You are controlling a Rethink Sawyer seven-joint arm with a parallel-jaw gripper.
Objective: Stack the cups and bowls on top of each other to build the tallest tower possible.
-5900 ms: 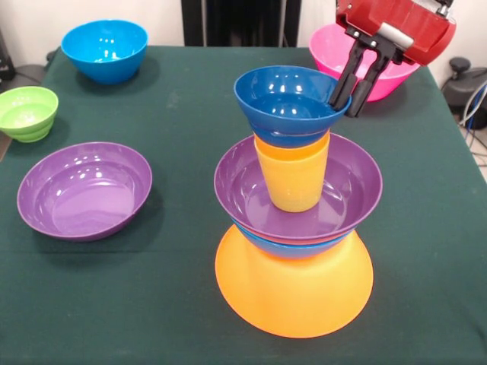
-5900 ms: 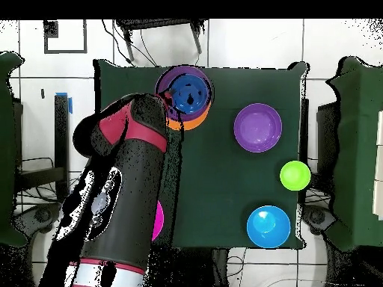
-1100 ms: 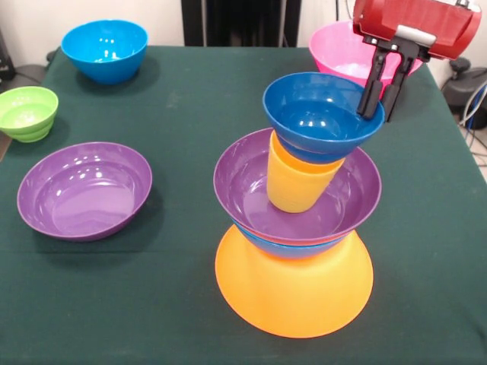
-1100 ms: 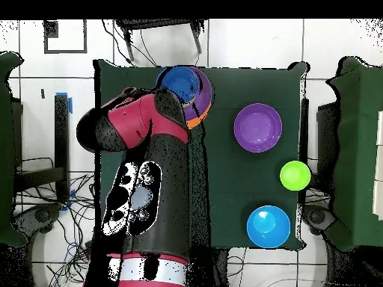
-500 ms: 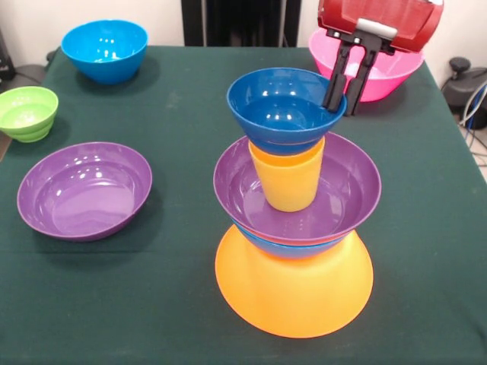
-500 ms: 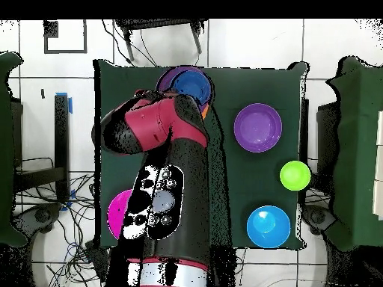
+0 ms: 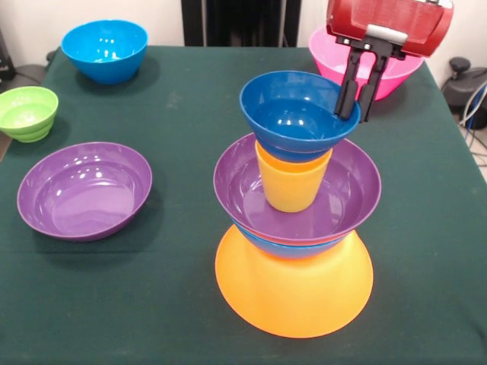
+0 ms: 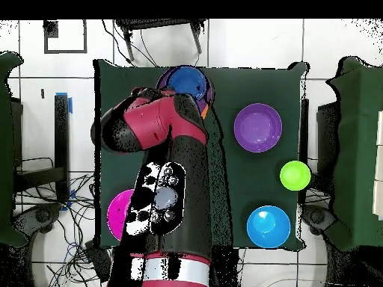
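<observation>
The tower stands at the front middle: an upturned yellow-orange bowl [image 7: 294, 293], a bright blue bowl [image 7: 289, 245], a purple bowl [image 7: 351, 190], a yellow cup [image 7: 291, 186], and a small dark blue bowl [image 7: 293, 114] on top. My gripper [image 7: 357, 103] hangs tilted at the dark blue bowl's right rim, one finger inside and one outside, shut on the rim. In the overhead view my arm [image 8: 161, 172] covers most of the tower; only the dark blue bowl [image 8: 187, 81], part of the purple bowl and a sliver of orange show. The yellow cup is out of view from above.
Loose on the green table [image 7: 190, 99]: a second purple bowl [image 7: 84, 190] [image 8: 258, 127], a small green bowl [image 7: 27, 112] [image 8: 295, 175], a bright blue bowl [image 7: 104, 49] [image 8: 268, 226], and a large pink bowl [image 7: 335, 49] [image 8: 120, 213] behind the gripper.
The dark blue bowl has shifted slightly right and sits lower over the yellow cup. My gripper has turned a little, still tilted and still at the bowl's rim. The arm now covers more of the tower from above.
</observation>
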